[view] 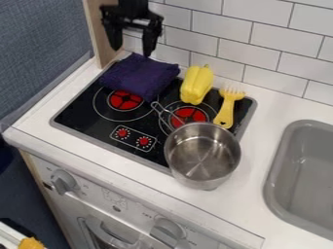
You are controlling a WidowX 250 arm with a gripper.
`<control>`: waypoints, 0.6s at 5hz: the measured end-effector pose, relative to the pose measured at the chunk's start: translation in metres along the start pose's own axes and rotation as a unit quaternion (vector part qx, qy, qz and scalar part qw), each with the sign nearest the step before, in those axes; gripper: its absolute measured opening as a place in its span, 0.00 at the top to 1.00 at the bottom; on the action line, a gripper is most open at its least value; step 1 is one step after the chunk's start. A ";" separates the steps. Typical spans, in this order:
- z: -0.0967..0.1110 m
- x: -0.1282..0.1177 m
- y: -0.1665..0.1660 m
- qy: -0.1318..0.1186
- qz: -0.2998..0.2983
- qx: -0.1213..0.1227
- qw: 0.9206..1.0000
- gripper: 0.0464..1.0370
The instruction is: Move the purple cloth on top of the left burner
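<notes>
Currently, purple cloth apparently overlaps left burner at 1 o'clock; centring toward 7 remains. Pincer spread, empty.

- purple cloth: dark purple, soft, thick-looking, slightly rough texture; folded or bunched into a compact, roughly four-sided pad, low and uneven, rounded edges, creases on top.
- cloth pose: lying slanted on the back left part of the black cooktop, one corner toward the front, another toward the right; mostly behind the left burner, front part overlapping the back of its outer ring.
- left burner: flat round marking on the cooktop, red center split by dark lines, thin pale rings around it; front and left side uncovered, back of outer ring under cloth, red center mostly visible.
</notes>
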State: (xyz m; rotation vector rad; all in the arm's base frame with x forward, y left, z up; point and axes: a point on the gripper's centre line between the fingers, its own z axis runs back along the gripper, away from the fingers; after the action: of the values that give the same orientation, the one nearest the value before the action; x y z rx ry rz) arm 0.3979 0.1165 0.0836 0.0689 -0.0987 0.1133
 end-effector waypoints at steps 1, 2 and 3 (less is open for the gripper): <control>-0.003 -0.004 -0.007 0.008 -0.024 -0.002 1.000 0.04; -0.002 -0.004 -0.007 0.006 -0.024 -0.002 1.000 0.04; -0.003 -0.004 -0.007 0.007 -0.025 -0.002 1.000 0.04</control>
State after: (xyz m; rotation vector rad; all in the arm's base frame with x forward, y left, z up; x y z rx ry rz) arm 0.3953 0.1092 0.0800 0.0664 -0.0830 0.0639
